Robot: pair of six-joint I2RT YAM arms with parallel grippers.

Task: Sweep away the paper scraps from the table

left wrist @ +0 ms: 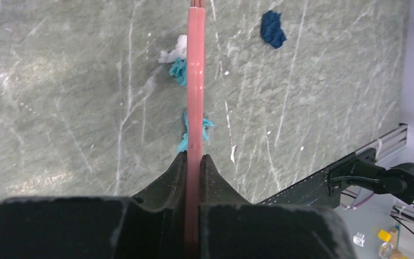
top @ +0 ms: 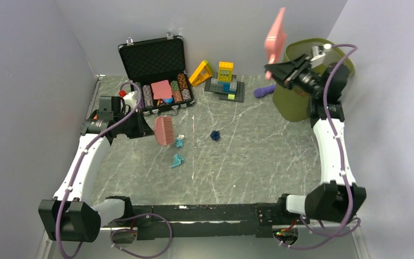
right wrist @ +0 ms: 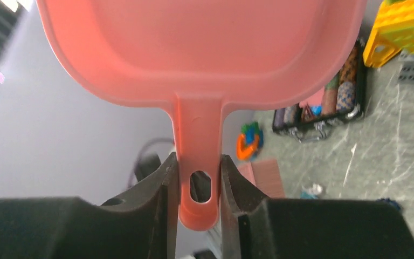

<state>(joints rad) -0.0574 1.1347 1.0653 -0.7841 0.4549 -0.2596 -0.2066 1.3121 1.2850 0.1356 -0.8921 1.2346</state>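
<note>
Three paper scraps (top: 178, 160) are seen on the counter (top: 259, 156), in its left half, about midway between the far edge and the near edge. A teal wad (left wrist: 208, 125) lies nearest to the near edge, a white-and-teal wad (left wrist: 177, 63) is just beyond it, and a dark blue wad (left wrist: 273, 29) is set apart toward the middle of the counter. All are small, crumpled and light, so it is judged that they will slide easily on the smooth veined surface.

The scraps lie just to the right of the brush (left wrist: 195, 81), on the side away from the left edge. In the left wrist view the brush is seen edge-on, with its long axis running straight out from the left hand (left wrist: 194, 162), which is closed on the pink plastic handle. The teal wad shows on both sides of this line; whether it is touched cannot be told.

The left arm is clearly nearer. The right hand (right wrist: 199, 175) is clamped on the flat handle of a pink dustpan (right wrist: 205, 48), held high by the olive bin (top: 302, 102) at the far right corner, well apart from the scraps. A sweep toward the right would therefore be needed.
</note>
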